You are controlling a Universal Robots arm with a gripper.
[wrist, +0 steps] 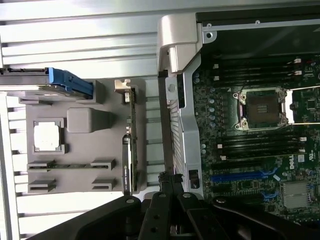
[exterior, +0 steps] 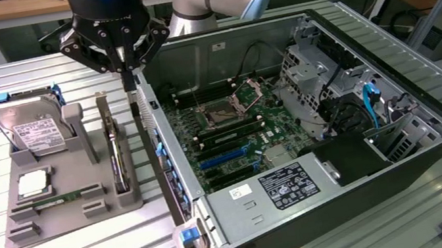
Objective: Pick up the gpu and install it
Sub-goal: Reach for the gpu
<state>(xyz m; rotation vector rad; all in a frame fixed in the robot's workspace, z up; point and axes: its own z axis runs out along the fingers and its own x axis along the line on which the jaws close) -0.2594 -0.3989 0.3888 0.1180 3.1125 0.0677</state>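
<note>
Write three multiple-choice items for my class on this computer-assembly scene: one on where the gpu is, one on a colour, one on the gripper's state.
1. Where is the gpu?
A. On edge in the grey tray, on its side nearest the computer case.
B. In a slot inside the computer case.
C. Lying flat beside the tray.

2. What colour is the latch at the computer case's near corner?
A. Red.
B. Blue.
C. Yellow.

3. How is the gripper?
A. Spread wide.
B. Closed on the tray's rim.
C. Shut, raised above the tray and case.

Answers: 1 A, it stands in the tray's slot; 2 B, the plastic is blue; 3 C, its fingers meet at the tip.
</note>
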